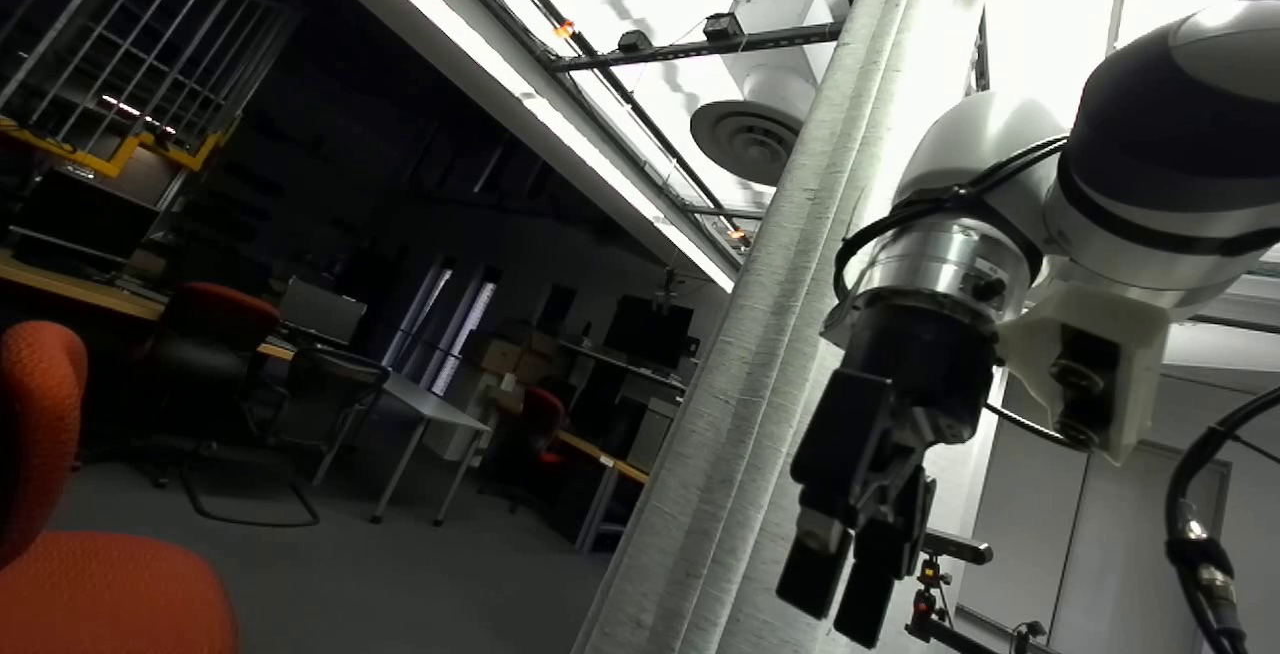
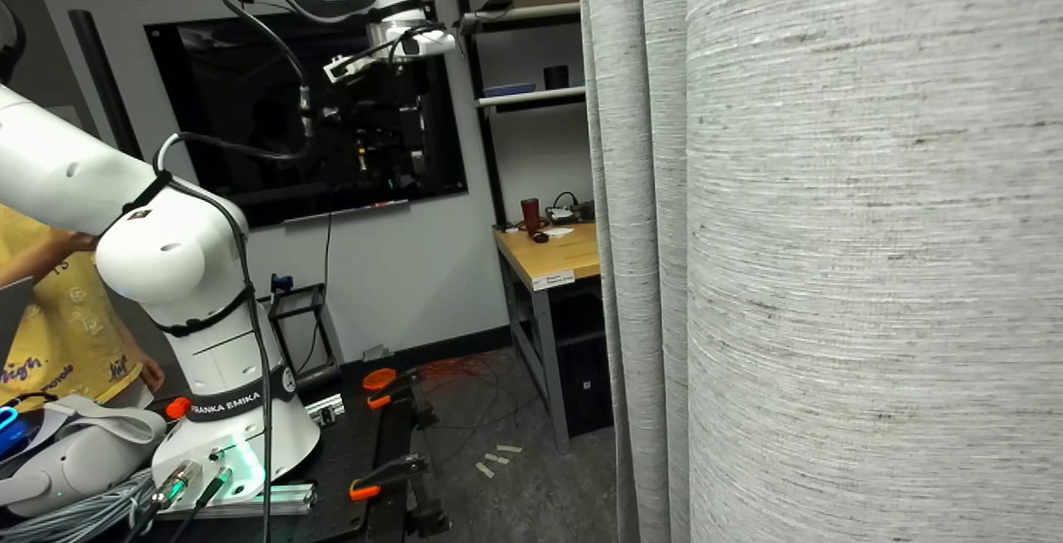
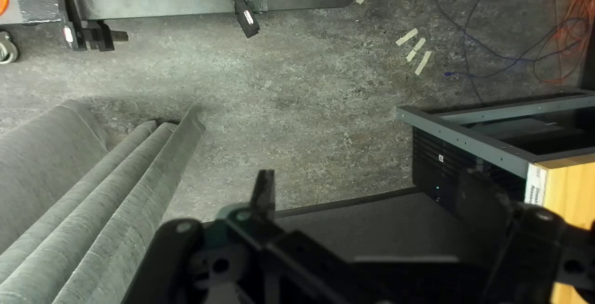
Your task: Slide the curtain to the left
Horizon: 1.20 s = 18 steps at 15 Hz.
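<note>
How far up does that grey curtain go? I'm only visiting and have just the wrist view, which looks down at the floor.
Observer: In an exterior view the curtain rises past the tool and runs out of the top of the picture.
Operator: Oh! Is anybody nearby?
Observer: Yes, in an exterior view someone in a yellow top is partly hidden behind the arm.
Operator: And that wooden desk at my right edge, what's on it?
Observer: Among other things, a dark red cup, standing upright, shows there in an exterior view.

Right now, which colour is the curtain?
The curtain is pale grey with darker flecks, clearest in an exterior view.
</note>
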Tool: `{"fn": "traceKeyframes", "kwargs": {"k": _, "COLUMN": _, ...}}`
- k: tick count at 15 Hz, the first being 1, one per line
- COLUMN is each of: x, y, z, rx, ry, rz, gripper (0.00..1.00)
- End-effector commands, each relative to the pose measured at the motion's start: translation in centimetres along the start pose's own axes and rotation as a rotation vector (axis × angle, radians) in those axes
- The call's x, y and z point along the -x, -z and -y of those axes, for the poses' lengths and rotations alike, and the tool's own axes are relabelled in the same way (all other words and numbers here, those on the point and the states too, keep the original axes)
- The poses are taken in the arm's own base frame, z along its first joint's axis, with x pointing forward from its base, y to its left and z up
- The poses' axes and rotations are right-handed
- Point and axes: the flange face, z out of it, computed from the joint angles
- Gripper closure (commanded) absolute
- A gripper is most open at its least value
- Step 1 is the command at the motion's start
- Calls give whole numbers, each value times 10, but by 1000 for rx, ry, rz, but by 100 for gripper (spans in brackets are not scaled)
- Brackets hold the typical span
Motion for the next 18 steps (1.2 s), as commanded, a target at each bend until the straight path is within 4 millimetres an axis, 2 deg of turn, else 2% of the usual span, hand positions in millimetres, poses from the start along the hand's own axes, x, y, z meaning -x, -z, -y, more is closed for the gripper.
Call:
{"fn": "traceKeyframes", "kwargs": {"k": 1, "x": -1, "y": 3, "z": -2, "rx": -6, "ry": -2, "rz": -4, "gripper": 0}}
{"fn": "traceKeyframes", "kwargs": {"k": 7, "x": -12, "y": 17, "z": -22, "rx": 47, "ry": -30, "rz": -31, "gripper": 0}}
{"fn": "traceKeyframes", "kwargs": {"k": 12, "x": -29, "y": 33, "z": -56, "rx": 135, "ry": -88, "rz": -74, "gripper": 0}}
{"fn": "traceKeyframes", "kwargs": {"k": 15, "x": -40, "y": 56, "z": -87, "rx": 173, "ry": -153, "rz": -126, "gripper": 0}}
{"fn": "traceKeyframes", "kwargs": {"k": 18, "x": -47, "y": 89, "z": -116, "rx": 208, "ry": -219, "rz": -198, "gripper": 0}}
